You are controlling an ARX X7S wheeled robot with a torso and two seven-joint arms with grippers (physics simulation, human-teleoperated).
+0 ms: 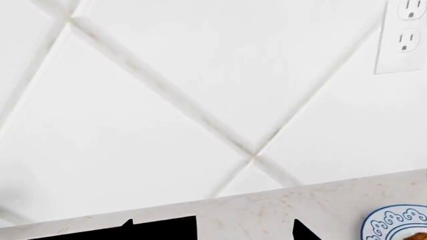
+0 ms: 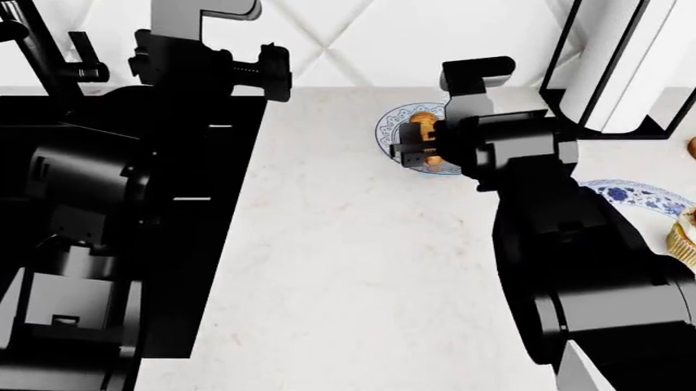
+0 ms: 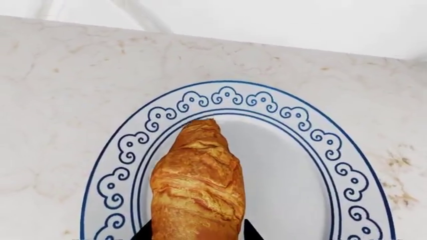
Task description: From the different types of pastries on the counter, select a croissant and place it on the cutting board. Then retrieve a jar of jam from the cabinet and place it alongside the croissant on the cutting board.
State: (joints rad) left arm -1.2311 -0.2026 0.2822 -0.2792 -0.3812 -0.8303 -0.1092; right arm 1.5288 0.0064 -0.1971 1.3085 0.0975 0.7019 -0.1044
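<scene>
The golden-brown croissant [image 3: 197, 185] lies on a blue-and-white patterned plate [image 3: 300, 165] on the white marble counter [image 3: 53, 100]. My right gripper [image 3: 197, 232] straddles its near end, with both black fingertips pressed against its sides. In the head view the right gripper [image 2: 416, 148] is over that plate [image 2: 392, 120] near the back wall, with the croissant [image 2: 425, 122] between the fingers. My left gripper [image 1: 245, 232] is open and empty above the counter by the tiled wall. The cutting board and the jam jar are out of view.
A yellow cupcake [image 2: 683, 232] sits on a second patterned plate [image 2: 625, 195] at the right edge. A white panel with a black frame [image 2: 609, 65] stands at the back right. A wall outlet [image 1: 403, 35] is on the backsplash. My left arm [image 2: 98, 204] fills the left.
</scene>
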